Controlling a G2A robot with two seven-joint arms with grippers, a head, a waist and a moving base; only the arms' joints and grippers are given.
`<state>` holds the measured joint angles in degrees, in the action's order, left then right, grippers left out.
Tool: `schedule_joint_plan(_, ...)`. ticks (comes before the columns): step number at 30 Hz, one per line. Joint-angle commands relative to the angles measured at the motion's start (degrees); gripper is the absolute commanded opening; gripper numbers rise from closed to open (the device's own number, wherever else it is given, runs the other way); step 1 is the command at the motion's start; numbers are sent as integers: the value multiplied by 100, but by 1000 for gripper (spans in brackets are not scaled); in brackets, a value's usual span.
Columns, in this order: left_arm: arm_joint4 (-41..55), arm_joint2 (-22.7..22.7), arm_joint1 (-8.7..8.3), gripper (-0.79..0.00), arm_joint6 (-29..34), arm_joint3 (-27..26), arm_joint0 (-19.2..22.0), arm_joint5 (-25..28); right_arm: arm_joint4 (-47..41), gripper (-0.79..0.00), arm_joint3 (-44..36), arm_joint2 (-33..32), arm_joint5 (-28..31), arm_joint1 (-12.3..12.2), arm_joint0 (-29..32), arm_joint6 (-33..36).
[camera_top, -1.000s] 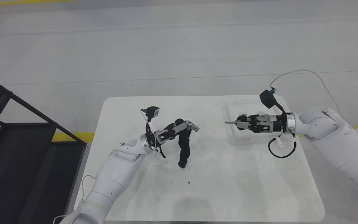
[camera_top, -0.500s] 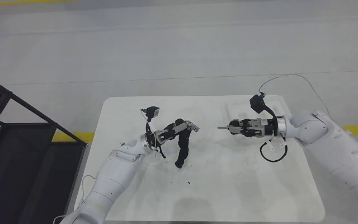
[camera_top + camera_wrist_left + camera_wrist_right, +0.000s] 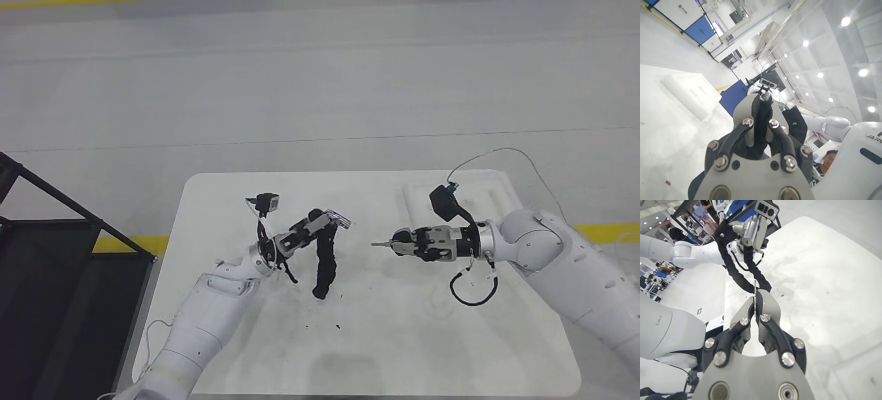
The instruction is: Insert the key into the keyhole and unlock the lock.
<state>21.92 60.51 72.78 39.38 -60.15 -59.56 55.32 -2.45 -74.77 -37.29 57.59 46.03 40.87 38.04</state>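
From above, the right gripper (image 3: 396,243), pinching the key (image 3: 380,243), has slid nearer the lock (image 3: 339,217) held off the table (image 3: 450,340) by the left gripper (image 3: 329,220); the left wrist view shows that claw clamped on the lock's black cable (image 3: 760,123); the right wrist view shows the key short of the keyhole (image 3: 747,242).

Top camera overlooks the table (image 3: 420,340); both wrist cameras face each other.

The white table (image 3: 400,340), rounded at its corners, stands on a pale floor (image 3: 300,80). A low white foam block (image 3: 420,188) lies flat by the far edge, towards the right. Left of the middle, a few small dark crumbs (image 3: 338,325) dot the faintly grey-smudged top.
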Motion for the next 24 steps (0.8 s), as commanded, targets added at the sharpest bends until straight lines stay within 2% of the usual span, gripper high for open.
schedule_joint_plan(1,32,15,10,-785,-196,-30,-88,34,-15,-785,-5,2,1,1,-5,13)
schedule_joint_plan(16,27,49,61,-785,-803,1,-336,30,-15,-785,-5,2,1,1,-5,13)
schedule_joint_plan(24,71,110,51,-785,-740,57,-372,158,18,-785,-136,-53,-138,12,44,-141)
